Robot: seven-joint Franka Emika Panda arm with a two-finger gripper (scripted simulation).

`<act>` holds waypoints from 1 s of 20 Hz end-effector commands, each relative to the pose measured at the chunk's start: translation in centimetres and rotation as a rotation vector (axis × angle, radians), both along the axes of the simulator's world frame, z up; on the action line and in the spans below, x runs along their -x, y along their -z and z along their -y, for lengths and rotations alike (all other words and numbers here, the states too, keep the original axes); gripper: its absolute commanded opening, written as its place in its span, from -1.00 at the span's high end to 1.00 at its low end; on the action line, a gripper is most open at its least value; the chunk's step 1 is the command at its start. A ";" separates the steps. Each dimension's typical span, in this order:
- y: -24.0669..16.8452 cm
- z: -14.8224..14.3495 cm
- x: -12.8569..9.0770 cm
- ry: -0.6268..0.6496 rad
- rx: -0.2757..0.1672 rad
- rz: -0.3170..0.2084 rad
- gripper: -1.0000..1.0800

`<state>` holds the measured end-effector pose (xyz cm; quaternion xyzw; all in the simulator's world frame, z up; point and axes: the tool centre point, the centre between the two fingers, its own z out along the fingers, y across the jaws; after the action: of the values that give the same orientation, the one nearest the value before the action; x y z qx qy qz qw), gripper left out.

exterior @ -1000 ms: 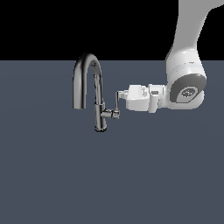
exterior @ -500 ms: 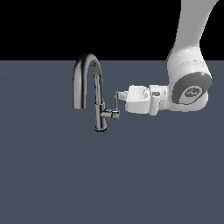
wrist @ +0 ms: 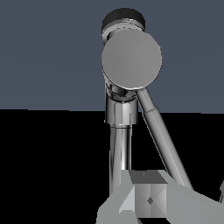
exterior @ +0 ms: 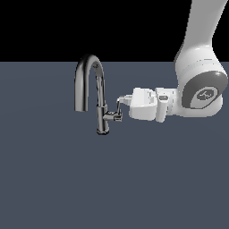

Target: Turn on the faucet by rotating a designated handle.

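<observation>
On the exterior view's left, the faucet (exterior: 101,96) stands upright on the dark grey tabletop (exterior: 67,179), its arched spout curving toward that view's left. The handle (exterior: 118,107), a thin chrome rod, rises from a stubby side stub on the column's right. Just right of it, the white end effector (exterior: 121,99) reaches in horizontally, its tips at the rod; this view cannot tell whether it clamps. The wrist view shows what the exterior one hides: the stub's round end cap, the handle (wrist: 162,140) slanting from it, and one grey finger (wrist: 148,197) beside the rod. Grip state stays unclear.
</observation>
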<state>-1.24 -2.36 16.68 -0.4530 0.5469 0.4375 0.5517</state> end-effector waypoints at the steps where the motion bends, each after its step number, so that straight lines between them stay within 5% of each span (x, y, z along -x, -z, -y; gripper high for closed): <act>1: -0.1 -0.8 0.8 -0.016 -0.009 -0.004 1.00; 15: 3.7 -1.7 5.7 -0.015 -0.009 -0.004 1.00; 20: 4.2 -0.9 4.8 0.000 0.000 0.017 1.00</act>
<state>-5.64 -1.69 13.57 -0.4589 0.5400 0.4299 0.5595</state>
